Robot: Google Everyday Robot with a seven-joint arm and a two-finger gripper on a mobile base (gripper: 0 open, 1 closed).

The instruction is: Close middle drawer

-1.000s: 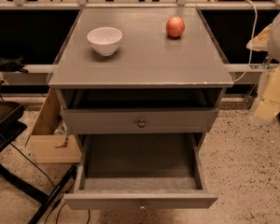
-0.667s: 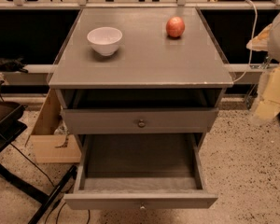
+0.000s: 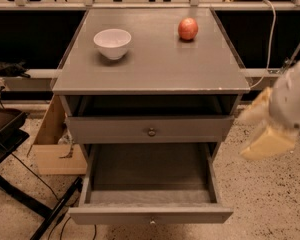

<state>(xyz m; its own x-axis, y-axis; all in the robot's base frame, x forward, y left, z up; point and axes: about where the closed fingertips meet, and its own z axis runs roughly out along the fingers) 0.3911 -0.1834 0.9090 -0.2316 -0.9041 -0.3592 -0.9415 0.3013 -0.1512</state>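
The middle drawer point(image 3: 150, 176) is pulled far out at the bottom of the grey cabinet. Its deep grey tray is bare, and its front panel point(image 3: 115, 215) has a small dark knob point(image 3: 151, 221). Above it, a narrower-fronted drawer point(image 3: 110, 129) with a round knob stands slightly out under the cabinet top. My gripper point(image 3: 269, 134), cream and white, hangs in the air to the right of the cabinet, level with the upper drawer front. It is apart from both drawers.
A white bowl point(image 3: 112, 43) and a red apple point(image 3: 188, 29) sit on the cabinet top point(image 3: 155, 69). A cardboard box point(image 3: 52, 149) and black stand legs point(image 3: 20, 189) lie on the speckled floor at the left. A cable point(image 3: 270, 29) hangs at the right.
My gripper has moved down and a little left, toward the cabinet's right side. The drawers, bowl and apple have not moved.
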